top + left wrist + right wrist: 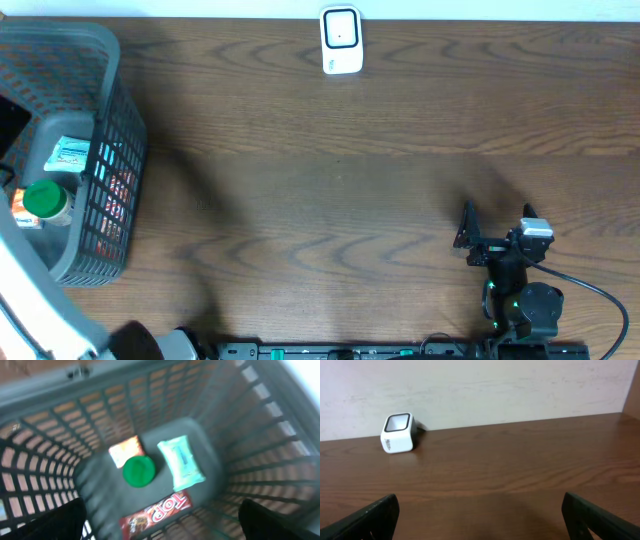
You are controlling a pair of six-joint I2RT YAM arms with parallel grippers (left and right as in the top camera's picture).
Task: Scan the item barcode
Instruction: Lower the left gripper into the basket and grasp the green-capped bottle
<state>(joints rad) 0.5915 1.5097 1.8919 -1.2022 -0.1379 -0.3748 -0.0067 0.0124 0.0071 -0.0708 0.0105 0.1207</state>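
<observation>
A brown wooden table (330, 200) carries a grey mesh basket (118, 215) at its left end. The left arm (30, 300) rises as a white link from the near left corner and leans towards the basket. The right arm (520, 290) sits folded low at the near right, pointing towards the far edge. The left gripper (160, 520) hangs above the basket and looks down into it, its jaws wide apart with nothing between them. The right gripper (480, 515) is level above bare wood, jaws likewise spread and empty, facing the wall. A small white scanner (341, 40) stands at the far edge of the table, well apart from both arms. The goods lie on the basket floor: a red bar (157, 512), a pale blue packet (181, 462), a green-capped jar (138, 471) and beside it an orange packet (126, 450).
</observation>
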